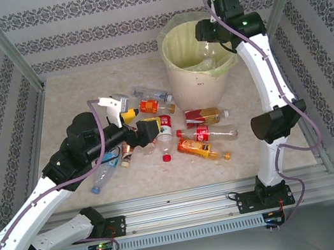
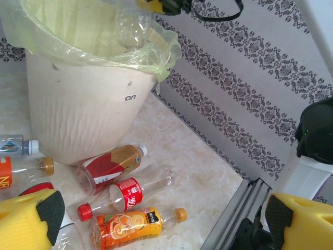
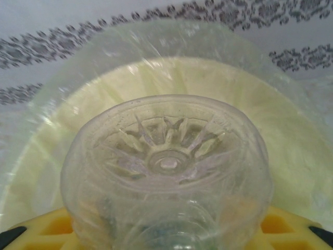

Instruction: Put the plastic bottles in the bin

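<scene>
Bottle over bin, more on the table

Right gripper, upper right of the top view, is clamped on 1 clear bottle, base pointing down over the mouth of the bin. Left gripper, jaws spread wide and empty, hovers at centre left above the other plastic bottles, which lie scattered on the table just in front of the bin.
</scene>
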`<state>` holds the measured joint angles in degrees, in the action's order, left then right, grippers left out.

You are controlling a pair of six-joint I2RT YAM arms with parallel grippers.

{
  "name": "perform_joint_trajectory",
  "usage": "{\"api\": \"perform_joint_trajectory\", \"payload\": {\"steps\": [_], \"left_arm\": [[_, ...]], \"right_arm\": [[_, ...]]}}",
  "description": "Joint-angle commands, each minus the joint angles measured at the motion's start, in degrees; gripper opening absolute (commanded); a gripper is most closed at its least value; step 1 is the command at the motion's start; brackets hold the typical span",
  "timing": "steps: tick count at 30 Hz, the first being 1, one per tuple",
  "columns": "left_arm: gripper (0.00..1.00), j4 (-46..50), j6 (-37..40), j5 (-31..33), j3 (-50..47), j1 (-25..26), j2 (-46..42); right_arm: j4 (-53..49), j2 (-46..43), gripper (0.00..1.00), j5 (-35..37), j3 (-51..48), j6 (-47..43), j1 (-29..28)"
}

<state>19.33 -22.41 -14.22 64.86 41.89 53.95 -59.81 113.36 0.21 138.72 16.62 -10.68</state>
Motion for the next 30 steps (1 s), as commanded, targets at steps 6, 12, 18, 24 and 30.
{"api": "perform_joint_trajectory", "payload": {"steps": [6,12,18,24,30], "left_arm": [[1.00,1.6,0.6,1.0,-1.6,-0.3,1.6],[1.00,0.9,0.0,1.0,-2.5,-0.2,1.3],[1.00,1.3,0.0,1.4,-3.0,-0.2,1.1],[1.00,6.9,0.7,3.8,-3.0,-0.2,1.4],[1.00,14.6,1.2,6.9,-2.6,-0.3,2.1]], "right_arm": [[-3.4,3.2,0.53,1.9,-4.1,-0.7,0.4],[-3.5,3.2,0.62,1.9,-6.0,-0.3,0.4],[-4.6,1.4,0.82,1.1,-3.4,-0.2,0.4],[-3.7,-4.5,0.85,-0.2,-6.5,-1.2,-0.1],[1.1,-15.0,0.87,-4.6,-17.3,-1.1,-0.5]]}}
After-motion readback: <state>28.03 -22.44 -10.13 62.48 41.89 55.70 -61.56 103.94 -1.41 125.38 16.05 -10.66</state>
